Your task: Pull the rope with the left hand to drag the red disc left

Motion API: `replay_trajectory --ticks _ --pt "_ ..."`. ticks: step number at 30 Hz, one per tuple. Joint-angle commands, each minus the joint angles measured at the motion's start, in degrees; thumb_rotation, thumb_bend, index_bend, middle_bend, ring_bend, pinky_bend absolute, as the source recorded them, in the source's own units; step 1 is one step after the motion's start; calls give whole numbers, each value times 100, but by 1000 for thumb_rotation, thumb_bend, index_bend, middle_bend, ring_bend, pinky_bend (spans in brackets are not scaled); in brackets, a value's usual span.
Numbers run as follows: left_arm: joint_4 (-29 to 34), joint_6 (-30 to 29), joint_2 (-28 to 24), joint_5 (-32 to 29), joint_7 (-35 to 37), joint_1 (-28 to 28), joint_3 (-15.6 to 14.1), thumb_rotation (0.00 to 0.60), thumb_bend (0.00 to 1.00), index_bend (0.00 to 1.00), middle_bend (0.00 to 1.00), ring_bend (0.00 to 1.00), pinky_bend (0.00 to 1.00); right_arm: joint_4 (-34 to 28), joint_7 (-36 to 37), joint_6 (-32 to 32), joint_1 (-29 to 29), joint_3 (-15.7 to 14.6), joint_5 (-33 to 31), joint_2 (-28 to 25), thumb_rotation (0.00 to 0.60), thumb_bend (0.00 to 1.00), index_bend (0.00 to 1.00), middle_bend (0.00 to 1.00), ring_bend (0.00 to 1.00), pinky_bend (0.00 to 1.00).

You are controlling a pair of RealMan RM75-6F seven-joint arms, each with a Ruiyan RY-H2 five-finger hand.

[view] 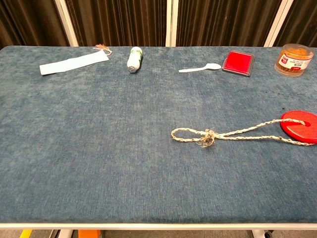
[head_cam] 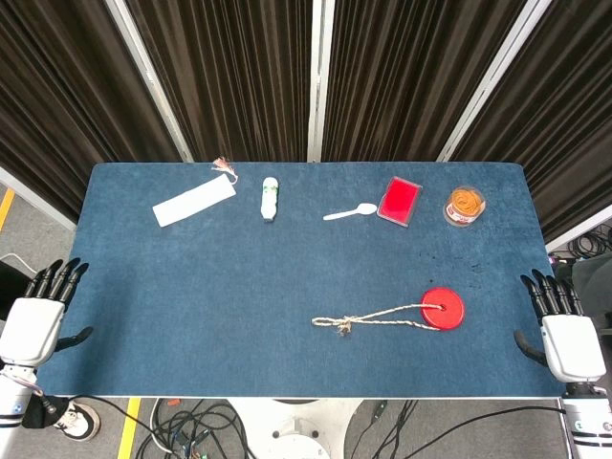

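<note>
A flat red disc [head_cam: 443,308] [view: 299,127] lies on the blue table [head_cam: 239,316] toward the right front. A pale twisted rope [head_cam: 378,317] [view: 233,133] is looped through its centre hole and runs left, ending in a knotted loop [head_cam: 331,323] [view: 190,135]. My left hand [head_cam: 38,316] hangs off the table's left edge, fingers apart, holding nothing, far from the rope. My right hand [head_cam: 564,330] sits off the right edge, also spread and empty. Neither hand shows in the chest view.
Along the far edge lie a white paper strip [head_cam: 194,201], a small white bottle on its side [head_cam: 271,198], a white spoon [head_cam: 350,212], a red square case [head_cam: 400,201] and a round jar [head_cam: 465,206]. Cables run on the floor below the front edge.
</note>
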State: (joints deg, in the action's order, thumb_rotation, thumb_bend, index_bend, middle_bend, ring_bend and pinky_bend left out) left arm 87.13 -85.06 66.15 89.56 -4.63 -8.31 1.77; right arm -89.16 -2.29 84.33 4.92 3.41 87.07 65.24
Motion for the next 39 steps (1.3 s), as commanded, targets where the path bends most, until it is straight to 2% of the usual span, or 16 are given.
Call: replay_trajectory --ticks 1,9,17,24,31,39 --pt "-10 -8 10 22 6 -2 -7 600 96 60 48 0 134 -16 13 -4 -2 4 -18 -7 600 176 0 0 0 0" --pt "91 50 -24 146 62 -81 -31 600 93 60 48 0 134 6 106 -6 5 30 -59 18 600 176 0 5 0 0" --pt "468 443 96 662 31 -466 -163 600 58 70 48 0 133 102 265 40 10 60 -42 -19 600 176 0 11 0 0" --pt "933 1315 457 879 5 -1088 -192 600 54 70 48 0 134 215 401 5 17 116 -158 -41 600 177 0 16 0 0" --pt "1078 2385 1161 996 -134 -1945 -54 600 54 70 48 0 133 249 528 30 15 158 -189 -108 600 176 0 17 0 0" --pt "897 3730 2013 -123 -374 -2794 439 600 56 69 48 0 125 336 638 90 -44 202 -296 -130 600 176 0 21 0 0"
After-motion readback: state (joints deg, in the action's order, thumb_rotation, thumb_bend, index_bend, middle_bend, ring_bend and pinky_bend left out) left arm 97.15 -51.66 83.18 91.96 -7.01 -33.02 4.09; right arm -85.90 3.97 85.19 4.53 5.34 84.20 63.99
